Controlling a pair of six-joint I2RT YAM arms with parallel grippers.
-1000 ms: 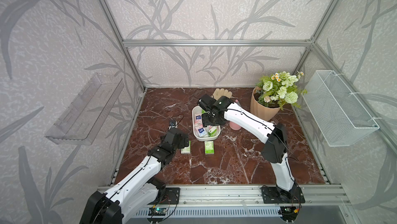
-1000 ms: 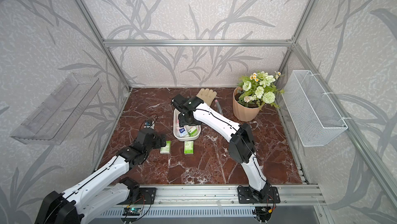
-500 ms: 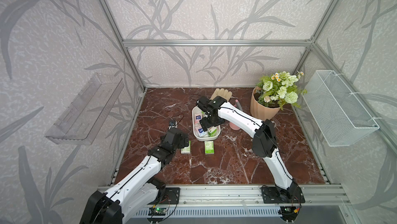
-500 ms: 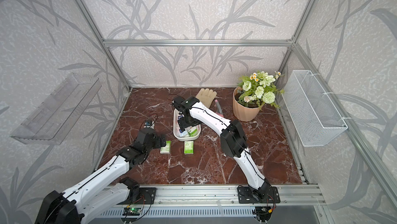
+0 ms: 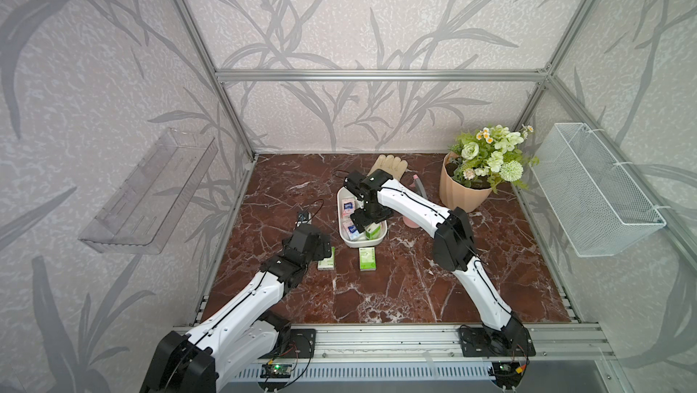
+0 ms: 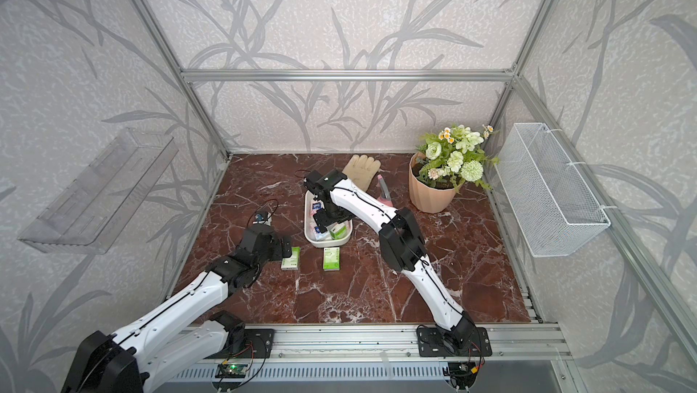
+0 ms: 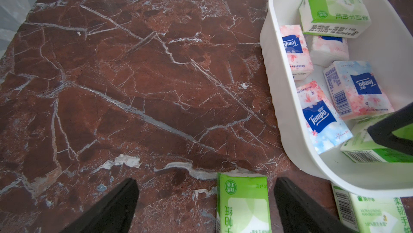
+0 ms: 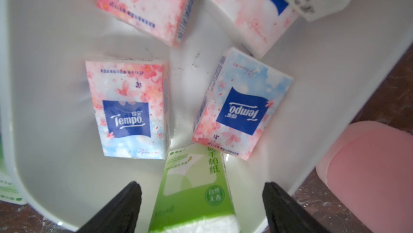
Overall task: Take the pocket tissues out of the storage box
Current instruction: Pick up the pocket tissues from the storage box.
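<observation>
Now my right claw (image 8: 201,189) apart, astride tilted green pack (image 8: 194,169) inside storage box (image 8: 55,131); pink packs (image 8: 129,108) just ahead. Risk: closing off-centre, slick wrapper may squirt out, or box may drag along.

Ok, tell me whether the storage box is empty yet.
Not empty. Six pocket tissues lie inside the storage box: four pink-and-blue, two green. Two more green packs lie outside on the table.

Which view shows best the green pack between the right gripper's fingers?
The right wrist view: the green pack is close and large, its print visible. In the left wrist view a dark finger partly covers it; in both top views the pack is tiny.
</observation>
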